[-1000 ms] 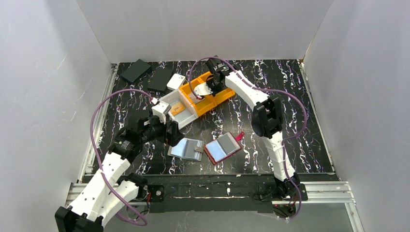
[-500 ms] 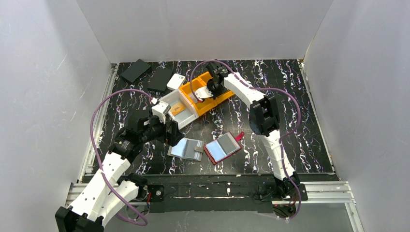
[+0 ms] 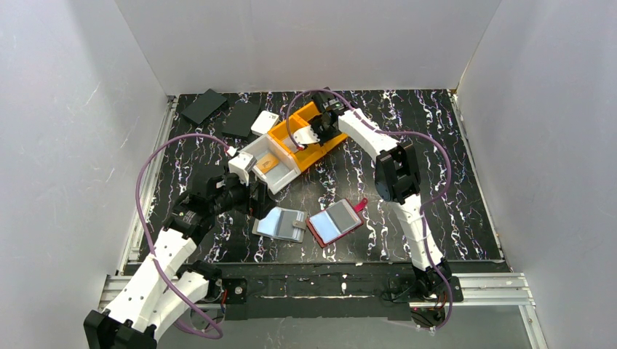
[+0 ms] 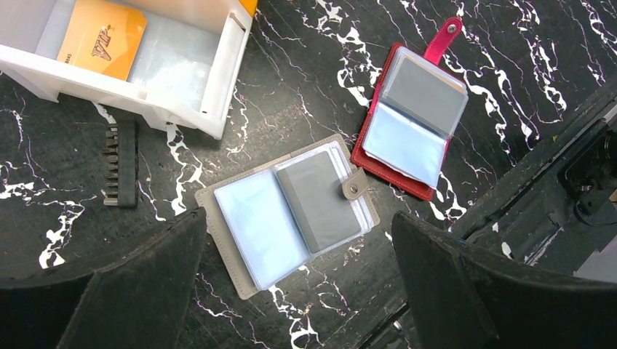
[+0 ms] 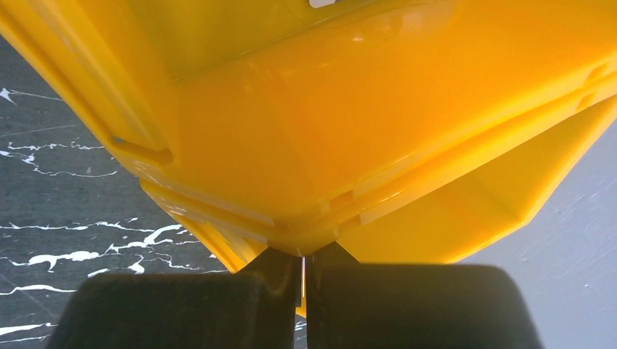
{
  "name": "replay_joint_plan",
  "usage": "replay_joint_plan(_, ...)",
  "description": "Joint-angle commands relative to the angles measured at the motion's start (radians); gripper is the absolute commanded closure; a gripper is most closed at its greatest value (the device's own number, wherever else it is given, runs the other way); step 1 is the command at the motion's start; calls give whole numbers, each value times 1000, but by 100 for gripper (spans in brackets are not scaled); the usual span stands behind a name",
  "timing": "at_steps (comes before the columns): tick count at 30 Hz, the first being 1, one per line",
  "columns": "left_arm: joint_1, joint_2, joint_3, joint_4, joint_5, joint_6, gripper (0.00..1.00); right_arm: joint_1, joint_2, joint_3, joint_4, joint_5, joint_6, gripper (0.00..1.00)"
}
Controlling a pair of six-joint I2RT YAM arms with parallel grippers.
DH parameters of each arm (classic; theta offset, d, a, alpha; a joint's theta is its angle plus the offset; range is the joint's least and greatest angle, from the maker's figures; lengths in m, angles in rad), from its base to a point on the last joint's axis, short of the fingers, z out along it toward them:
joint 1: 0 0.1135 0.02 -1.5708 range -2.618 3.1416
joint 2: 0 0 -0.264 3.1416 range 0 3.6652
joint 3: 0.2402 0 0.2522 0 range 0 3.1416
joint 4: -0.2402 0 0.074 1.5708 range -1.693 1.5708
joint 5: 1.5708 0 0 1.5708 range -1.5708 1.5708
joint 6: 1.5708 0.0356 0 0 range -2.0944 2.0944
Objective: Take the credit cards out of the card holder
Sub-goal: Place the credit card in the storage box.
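**While the right pincer [image 3: 316, 135] sits shut at the yellow bin [image 5: 327, 109], the left pincer [image 4: 297, 225] hangs wide open over the grey card holder [image 4: 291, 211]**

Left pincer: jaws fully spread, nothing held, hovering above the black marbled worktop [image 4: 305, 73].

- The grey card holder lies right under the gap. It is open flat with its clear sleeves up, a grey card [image 4: 318, 200] in the right-hand sleeve and the snap tab folded over that edge.
- The red card holder [image 4: 411, 123] lies just beside it on the right. It is also open flat, with its red strap sticking out at the far corner.
- The white bin [image 4: 218, 73] is beyond the grey holder, with an orange card [image 4: 102, 36] lying flat inside.
- A dark bit strip [image 4: 120, 163] lies on the worktop just beside the white bin's near wall.

Right pincer: pads pressed together, nothing visible between them.

- The tips are hard up against an outer corner of the yellow bin, which fills the wrist view. Can't tell whether they nip its edge.
- From the top view this pincer is over the yellow bin at the far middle of the worktop. The yellow bin butts against the white bin.
- At the far-left corner sit two flat black items [image 3: 204, 105] and a small white box [image 3: 265, 122].
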Motion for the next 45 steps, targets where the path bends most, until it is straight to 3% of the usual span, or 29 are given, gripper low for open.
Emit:
replay_joint_plan(1,10,4,-10,3,-7,14,2,-10,2,27,45,-25,-15,97)
replay_joint_plan(5,12,1,-15,17,32,17,2,-19,-31,19,42,-70,-16,98)
replay_joint_plan(11,11,-3,-28,43,71,17,2,-25,-36,24,-125,-121,-68,98)
replay_joint_plan(17,13,-14,-33,45,81,17,2,-24,-93,-45,-185,-156,-64,99)
replay_joint_plan(32,13,-8,-32,49,97,19,2,-2,-177,-100,-357,-205,36,99)
replay_joint_plan(45,13,3,-35,52,99,21,2,-4,-64,58,-266,-110,100,98)
